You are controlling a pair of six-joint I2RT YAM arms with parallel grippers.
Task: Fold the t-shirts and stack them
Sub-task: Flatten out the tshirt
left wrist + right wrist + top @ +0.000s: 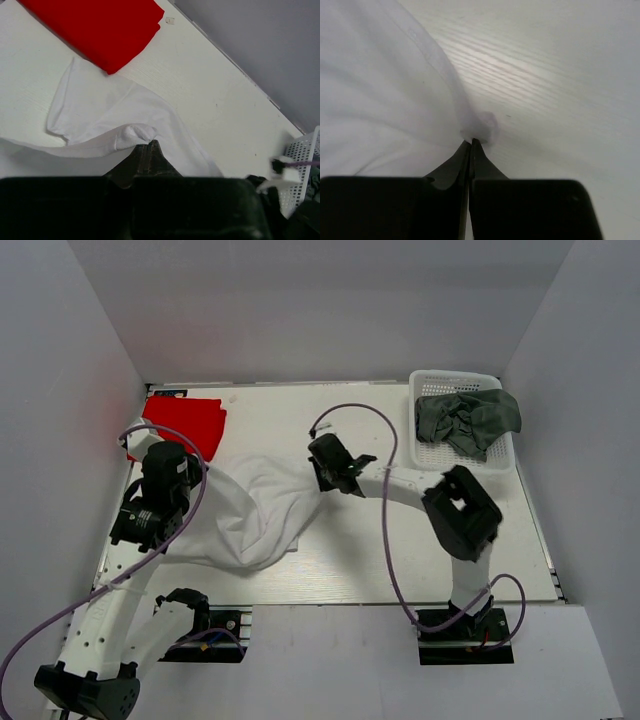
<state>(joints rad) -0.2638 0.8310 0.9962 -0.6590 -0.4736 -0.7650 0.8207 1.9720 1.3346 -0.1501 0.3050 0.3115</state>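
Note:
The white t-shirt [255, 510] lies crumpled on the table between the two arms. My left gripper [185, 490] is shut on its left edge, with a fold of white cloth [135, 135] pinched at the fingertips. My right gripper [322, 480] is shut on its right edge, where a small bunch of cloth [480, 127] bulges at the closed tips. The white shirt also fills the left of the right wrist view [375, 100]. The red t-shirt [185, 423] lies folded flat at the back left and shows in the left wrist view [100, 25]. The dark grey-green t-shirt [468, 420] is crumpled in the basket.
A white plastic lattice basket [432, 455] stands at the back right; its corner shows in the left wrist view [302, 150]. Grey walls enclose the table on three sides. A purple cable [385, 540] loops over the table by the right arm.

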